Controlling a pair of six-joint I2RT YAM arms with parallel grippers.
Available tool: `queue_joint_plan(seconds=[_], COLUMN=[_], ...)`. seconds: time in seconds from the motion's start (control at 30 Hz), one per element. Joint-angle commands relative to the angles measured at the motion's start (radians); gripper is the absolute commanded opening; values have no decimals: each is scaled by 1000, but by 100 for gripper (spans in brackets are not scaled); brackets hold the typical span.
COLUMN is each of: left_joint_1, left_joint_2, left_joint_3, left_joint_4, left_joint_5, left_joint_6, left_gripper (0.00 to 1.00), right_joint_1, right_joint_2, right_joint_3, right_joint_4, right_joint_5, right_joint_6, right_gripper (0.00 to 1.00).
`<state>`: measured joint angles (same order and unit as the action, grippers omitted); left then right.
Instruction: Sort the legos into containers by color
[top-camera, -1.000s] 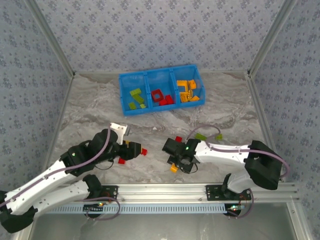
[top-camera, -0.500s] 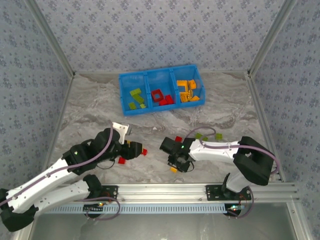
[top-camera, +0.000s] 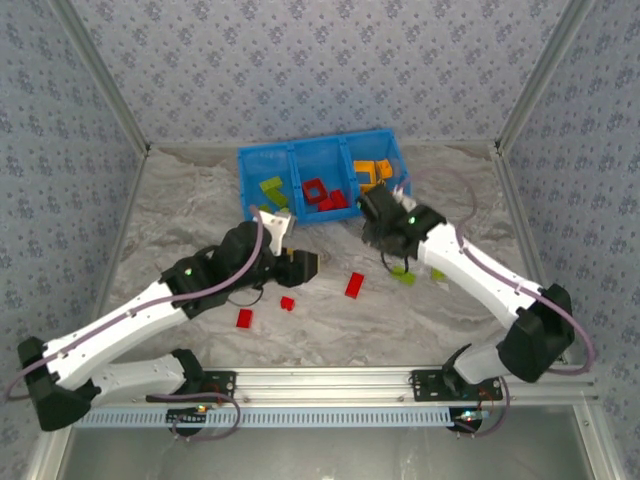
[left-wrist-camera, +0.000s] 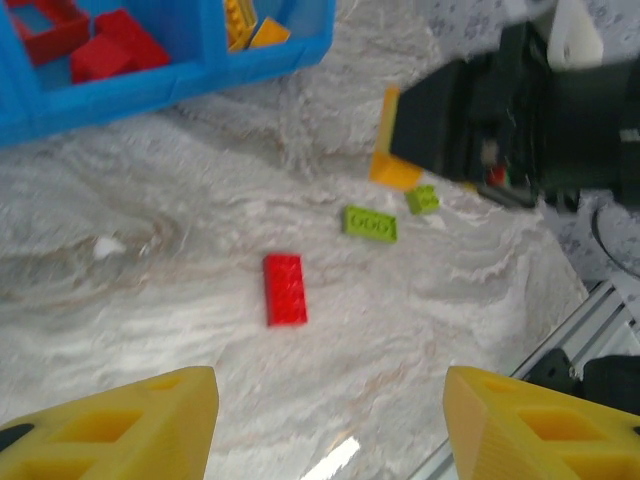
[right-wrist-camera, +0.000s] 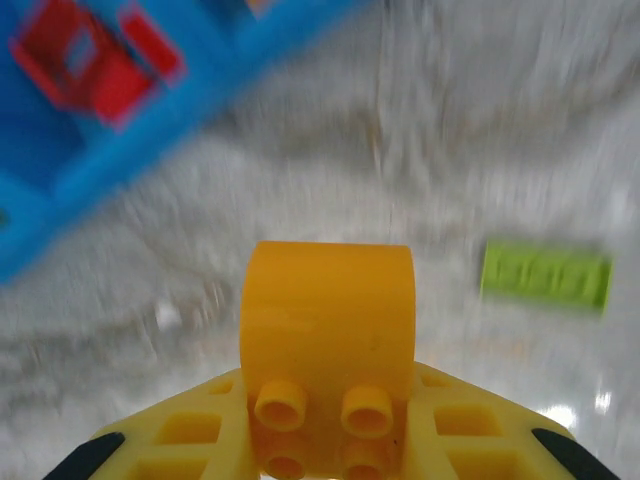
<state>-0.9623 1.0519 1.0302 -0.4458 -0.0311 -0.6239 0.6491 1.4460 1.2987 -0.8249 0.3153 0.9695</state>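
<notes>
— Starting nearest: spotting the nearest red brick (top-camera: 244, 318) and a second red brick (top-camera: 287, 303) lying loose on the worktop (top-camera: 180, 230), just beside the left arm (top-camera: 150, 310).

— Agreeing. Finding the long red brick (top-camera: 354, 285) a little beyond, lying flat between the two arms. Reading the left jaws as standing wide apart, holding nothing, hovering over bare worktop.

— Asking about the right jaws?

— Seeing them clamping an orange brick (right-wrist-camera: 330, 330), studs facing the wrist camera, lifted clear of the worktop.

— Making out a larger green brick (left-wrist-camera: 370, 222) and a smaller green brick (left-wrist-camera: 422, 199) just beside it, both lying to the right of those jaws. Losing part of them overhead behind the right arm (top-camera: 480, 275).

— Ending farthest: finding the blue bin (top-camera: 315, 148) holding green pieces left, red in the middle, orange right. Missing its near right corner, covered by the right arm. Getting only a smeared blue wall and blurred red shapes through the right wrist camera.
</notes>
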Motion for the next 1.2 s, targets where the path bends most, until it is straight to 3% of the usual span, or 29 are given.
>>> queue_joint_plan(seconds=[0.0,0.1,0.27,0.6,0.73,0.9,1.17], left_joint_1=[-3,0,3,14,16,16,16], left_joint_2=[77,159,294,407,407,385,336], left_joint_3=[92,140,225,266,253,232,184], left_joint_4=[130,182,239,312,313,302,267], left_joint_5=[-28,-46,-30,19,20,10,-8], left_joint_6=[35,33,43,28,22,18,3], left_gripper=[62,62,61,61,61,61,61], right_joint_1=[-72,-134,-208,-262,-267,-250,-214], right_joint_2=[153,339,623,927,978,923,722], right_joint_3=[141,320,584,891,946,937,927], right_joint_4=[-11,-34,-87,-138,-165,-167,-166], right_joint_5=[142,211,235,269,271,286,299], right_joint_6=[-330,-458,-514,-559,-566,-563,-559], right_gripper=[25,25,24,27,38,59,62])
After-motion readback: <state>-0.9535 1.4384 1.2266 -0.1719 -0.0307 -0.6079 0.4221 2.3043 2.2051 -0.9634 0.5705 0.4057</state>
